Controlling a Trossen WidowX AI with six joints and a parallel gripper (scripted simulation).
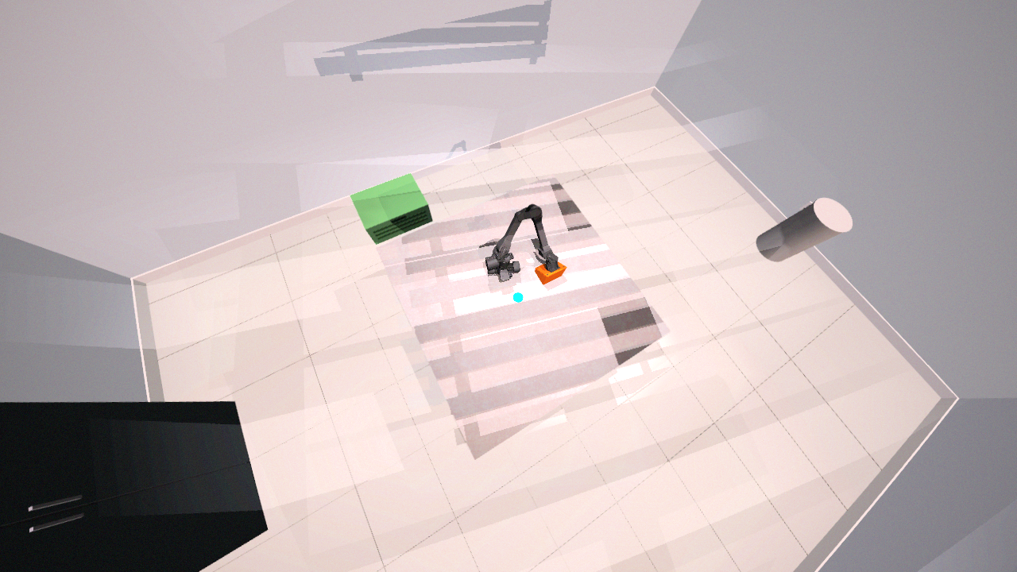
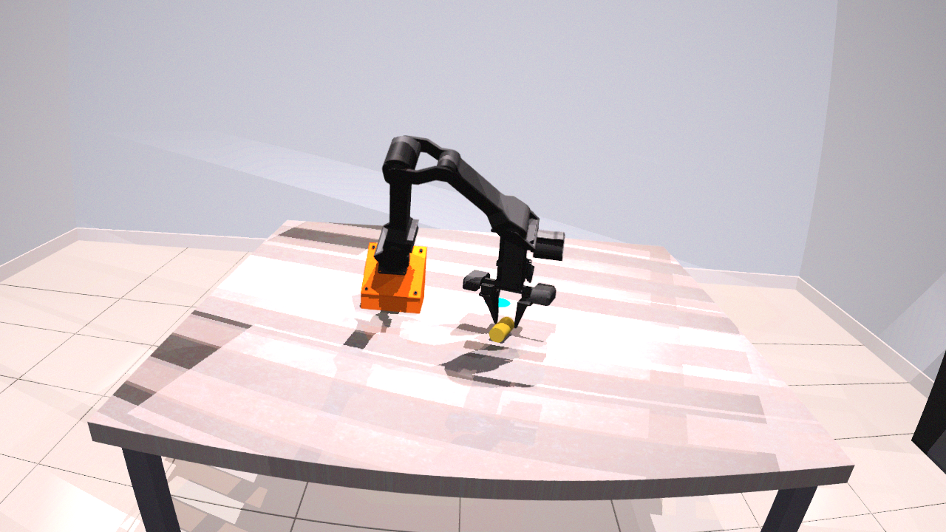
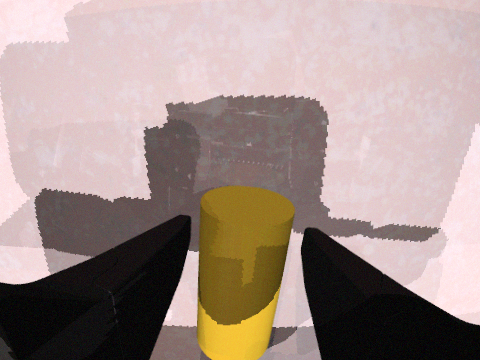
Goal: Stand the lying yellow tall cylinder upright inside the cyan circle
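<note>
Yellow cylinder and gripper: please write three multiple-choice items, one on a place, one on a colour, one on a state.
1. Where is the yellow cylinder?
A. between the fingers of the gripper
B. far to one side of them
C. high above them
2. What colour is the arm's base?
A. green
B. orange
C. cyan
3. How is the cylinder?
A. standing upright
B. lying on the table
C. lifted

Answers: 1 A, the wrist view shows one finger on each side, with gaps; 2 B, the exterior view shows it orange; 3 B, its side rests on the table top.
</note>
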